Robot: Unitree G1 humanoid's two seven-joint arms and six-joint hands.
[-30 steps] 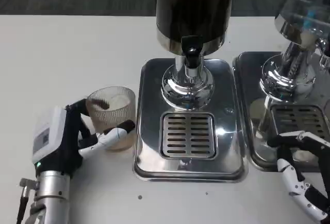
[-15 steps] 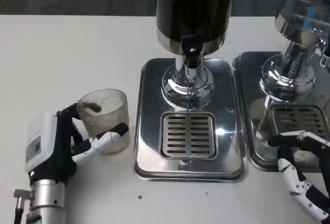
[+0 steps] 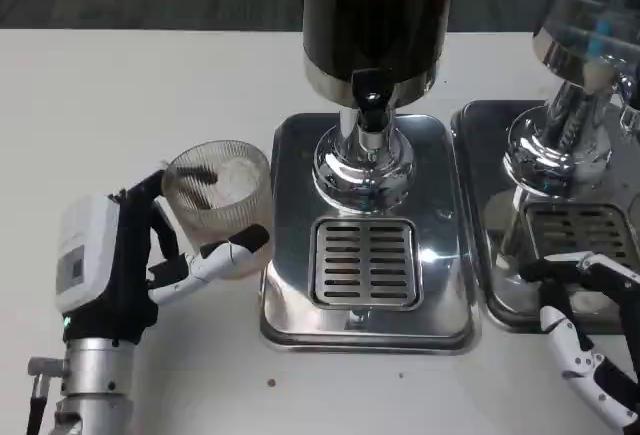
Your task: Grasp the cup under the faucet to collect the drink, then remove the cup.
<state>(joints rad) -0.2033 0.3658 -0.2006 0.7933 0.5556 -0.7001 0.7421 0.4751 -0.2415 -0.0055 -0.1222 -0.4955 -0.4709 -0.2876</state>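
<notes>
i have the cup [image 3: 218, 203] in my left robot hand [image 3: 150, 260], fingers wrapped round its ribbed, clear wall, at nine o'clock of the tray [image 3: 445, 295]. it is not yet under the faucet [image 3: 371, 105], so i judge the carry is in hand; next i need it over the slotted grate [image 3: 365, 262]. my right robot hand [image 3: 585, 330] holds nothing, fingers loosely curled, at four o'clock above the second dispenser's tray.

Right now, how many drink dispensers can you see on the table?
2: the dark dispenser stands center on its drip tray; a second dispenser is at the right edge, partly cropped.
</notes>
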